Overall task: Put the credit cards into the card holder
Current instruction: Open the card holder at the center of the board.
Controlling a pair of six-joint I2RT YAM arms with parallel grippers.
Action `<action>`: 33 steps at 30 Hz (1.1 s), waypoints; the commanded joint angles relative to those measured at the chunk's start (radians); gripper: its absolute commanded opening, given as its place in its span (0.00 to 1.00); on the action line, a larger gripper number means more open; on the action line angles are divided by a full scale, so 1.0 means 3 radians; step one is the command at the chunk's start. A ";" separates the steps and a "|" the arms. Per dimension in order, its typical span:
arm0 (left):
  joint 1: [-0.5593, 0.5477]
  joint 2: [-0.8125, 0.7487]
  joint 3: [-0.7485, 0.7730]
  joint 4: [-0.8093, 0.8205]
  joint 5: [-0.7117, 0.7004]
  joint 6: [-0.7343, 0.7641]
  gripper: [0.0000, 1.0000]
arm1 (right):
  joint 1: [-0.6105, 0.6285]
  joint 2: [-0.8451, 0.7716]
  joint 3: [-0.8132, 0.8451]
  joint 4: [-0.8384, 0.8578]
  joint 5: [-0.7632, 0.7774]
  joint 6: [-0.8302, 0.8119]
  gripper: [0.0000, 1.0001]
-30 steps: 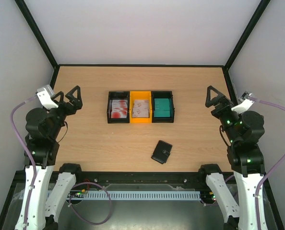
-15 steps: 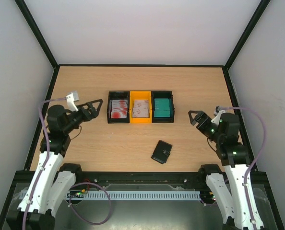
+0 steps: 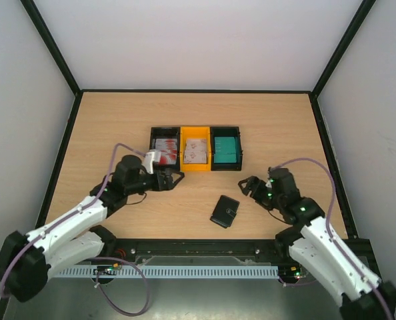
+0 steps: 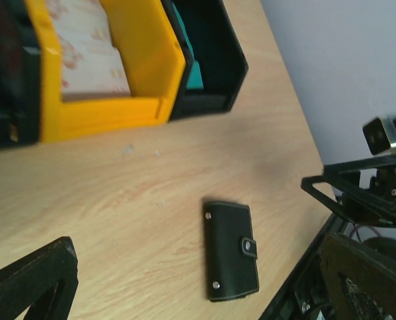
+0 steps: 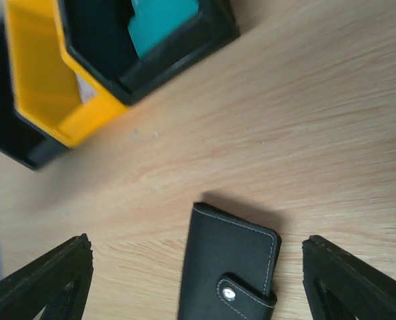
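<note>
The black card holder (image 3: 225, 212) lies shut on the table, snap strap fastened; it also shows in the left wrist view (image 4: 231, 250) and the right wrist view (image 5: 228, 273). Red-blotched white cards (image 3: 165, 152), pale cards (image 3: 196, 152) and teal cards (image 3: 226, 149) sit in three trays behind it. My left gripper (image 3: 171, 179) is open and empty, left of the holder and just in front of the trays. My right gripper (image 3: 246, 187) is open and empty, just right of and behind the holder. In the right wrist view the holder lies between my open fingers (image 5: 45, 283).
A black tray (image 3: 153, 159), a yellow tray (image 3: 196, 167) and a second black tray (image 3: 238, 159) stand side by side at mid-table. The right arm's gripper shows in the left wrist view (image 4: 365, 193). A black frame edges the table.
Both arms have swung down from the table's sides and inward to the middle, ending near the card holder. The holder and trays have not moved.
</note>
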 commanded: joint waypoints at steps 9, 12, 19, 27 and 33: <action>-0.0881 0.0919 0.0014 0.0671 -0.0170 -0.0310 0.95 | 0.1384 0.0818 -0.0206 0.0174 0.1240 0.0866 0.61; -0.1007 0.1132 -0.0004 0.0844 -0.0124 -0.0378 0.93 | 0.1682 0.0903 -0.0326 0.0340 0.1196 0.1109 0.59; -0.1118 0.1574 -0.0002 0.1192 0.0165 -0.0365 0.88 | 0.2072 0.1388 -0.0381 0.0743 0.1017 0.1219 0.52; -0.1118 0.1870 -0.0015 0.1299 0.0271 -0.0408 0.85 | 0.2086 0.1704 -0.0400 0.1083 0.0957 0.1149 0.33; -0.1108 0.2005 0.0018 0.1176 0.0178 -0.0423 0.69 | 0.2084 0.1944 -0.0433 0.1543 0.0950 0.1026 0.30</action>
